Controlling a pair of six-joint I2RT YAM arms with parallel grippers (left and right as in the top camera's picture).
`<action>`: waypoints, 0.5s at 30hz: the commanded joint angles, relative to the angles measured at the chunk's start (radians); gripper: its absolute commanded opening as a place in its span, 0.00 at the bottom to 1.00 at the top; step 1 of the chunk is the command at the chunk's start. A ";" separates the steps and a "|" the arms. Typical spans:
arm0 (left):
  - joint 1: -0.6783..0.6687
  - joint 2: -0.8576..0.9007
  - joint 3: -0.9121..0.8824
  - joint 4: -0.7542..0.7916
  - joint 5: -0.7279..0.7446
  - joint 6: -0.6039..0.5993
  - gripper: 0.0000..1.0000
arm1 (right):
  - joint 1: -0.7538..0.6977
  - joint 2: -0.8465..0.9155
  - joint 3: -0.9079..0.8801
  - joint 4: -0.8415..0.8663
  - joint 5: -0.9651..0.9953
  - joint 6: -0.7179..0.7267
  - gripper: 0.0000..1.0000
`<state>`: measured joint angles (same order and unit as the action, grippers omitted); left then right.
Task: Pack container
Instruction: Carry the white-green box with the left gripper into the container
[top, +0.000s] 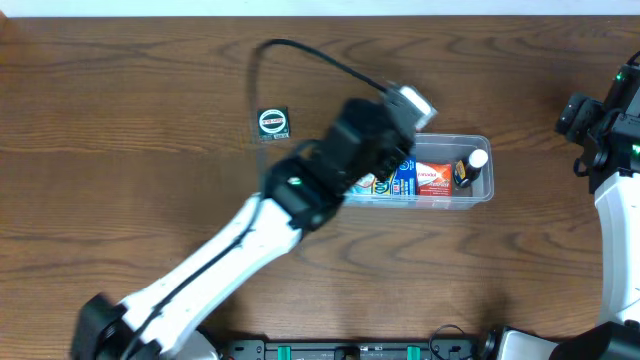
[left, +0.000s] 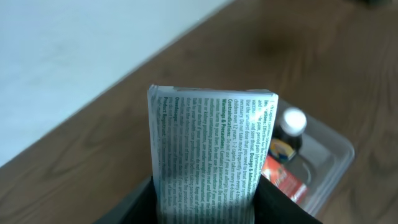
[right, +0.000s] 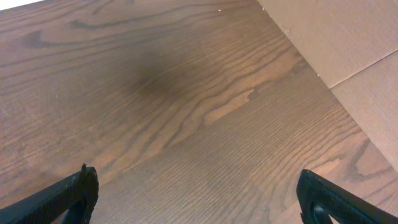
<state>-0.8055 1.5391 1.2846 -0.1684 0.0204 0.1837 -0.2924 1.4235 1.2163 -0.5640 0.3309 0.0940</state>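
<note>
The clear container (top: 484, 142) lies right of the table's middle. Inside it are a blue box (top: 405, 180), a red and white box (top: 433, 178) and a dark bottle with a white cap (top: 476, 160). My left gripper (top: 385, 165) hovers over the container's left end and hides that part. In the left wrist view the left gripper (left: 208, 202) is shut on a white box with green print (left: 208, 149), held upright; the container (left: 339, 158), bottle (left: 291, 126) and red box (left: 285, 180) lie beyond it to the right. My right gripper (right: 199, 196) is open over bare wood.
A small black square packet with a round green and white label (top: 273, 123) lies left of the container. The right arm (top: 600, 130) stays at the table's right edge. In the right wrist view the table edge (right: 311, 68) runs diagonally at the upper right.
</note>
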 joint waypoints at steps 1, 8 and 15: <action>-0.021 0.064 0.010 0.010 -0.002 0.113 0.47 | -0.006 -0.013 0.015 -0.001 0.009 -0.013 0.99; -0.026 0.153 0.010 0.029 -0.002 0.175 0.47 | -0.006 -0.013 0.015 -0.001 0.009 -0.013 0.99; -0.026 0.189 0.010 0.029 -0.001 0.195 0.47 | -0.005 -0.013 0.015 -0.001 0.009 -0.013 0.99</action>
<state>-0.8322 1.7176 1.2846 -0.1482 0.0196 0.3447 -0.2924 1.4235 1.2163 -0.5640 0.3309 0.0940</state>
